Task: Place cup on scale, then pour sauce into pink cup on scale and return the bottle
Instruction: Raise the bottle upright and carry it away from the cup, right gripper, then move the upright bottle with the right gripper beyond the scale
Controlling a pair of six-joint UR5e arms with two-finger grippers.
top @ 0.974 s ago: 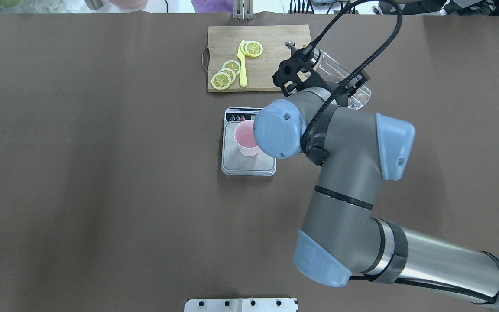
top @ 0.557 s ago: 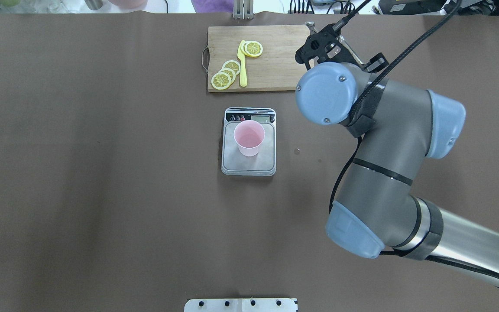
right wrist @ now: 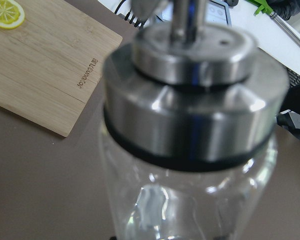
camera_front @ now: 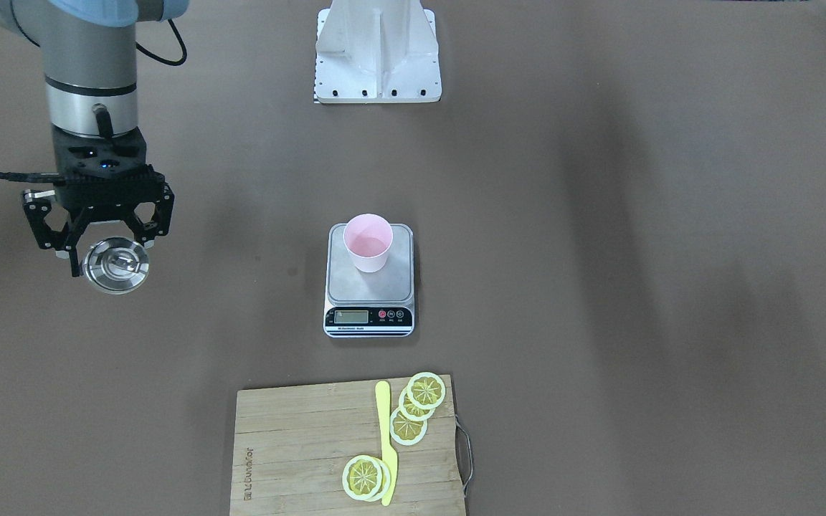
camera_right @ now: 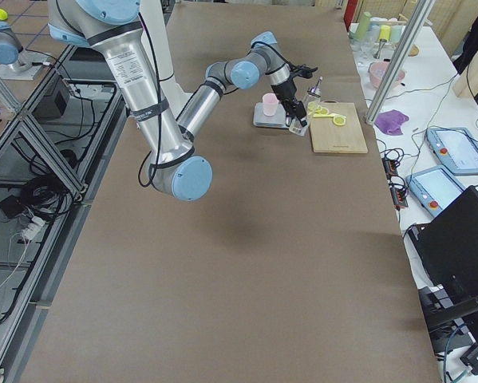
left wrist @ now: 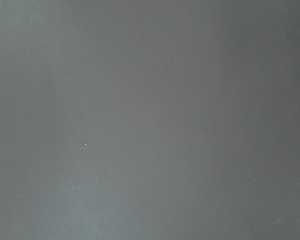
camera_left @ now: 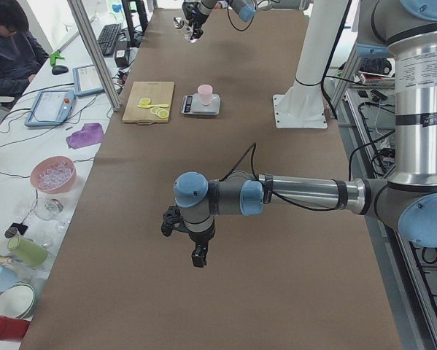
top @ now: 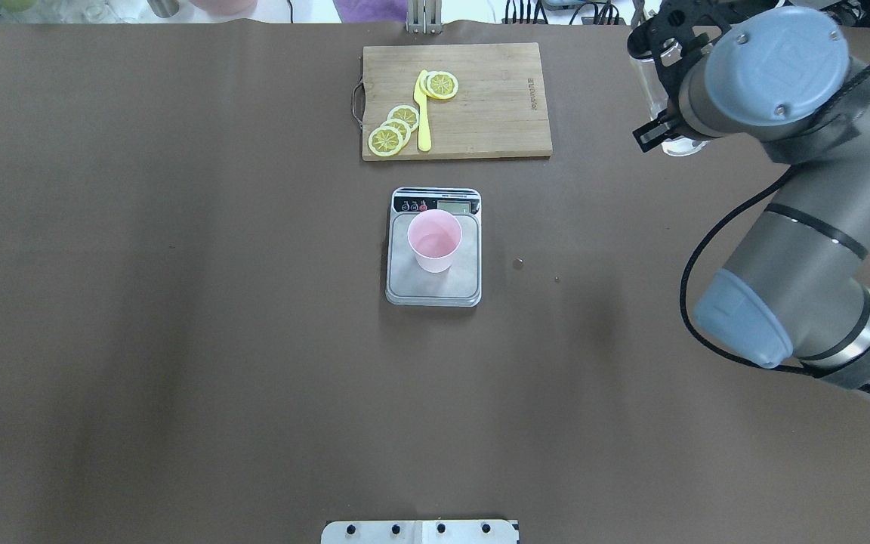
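1. The right gripper (camera_front: 113,252) is closed around the small clear glass bottle with the silver metal pourer top (camera_front: 115,266), one finger on each side of the glass just below the cap.
2. The bottle is tilted in that grip. The right wrist view shows its steel collar and glass shoulder close beneath the camera. Its base is still clear of the brown table (top: 178,340).
3. The small pale pink tapered cup (top: 434,240) stands upright on the steel platform of the small silver-grey digital scale (top: 435,285), well apart from the right gripper, off to its left and nearer the robot's base. The first step looks done.
4. The sauce is colourless, so no view shows whether any lies in the cup. With the bottle far from the cup, pouring is probably over.
5. The wooden cutting board (top: 495,98) with lemon slices (top: 393,128) and a yellow knife (top: 423,113) lies beyond the scale, to the left of the right gripper.
6. What seems left is setting the bottle down and letting go.
7. The left gripper (camera_left: 196,259) hangs over bare table, far from everything; how far it is open cannot be told.
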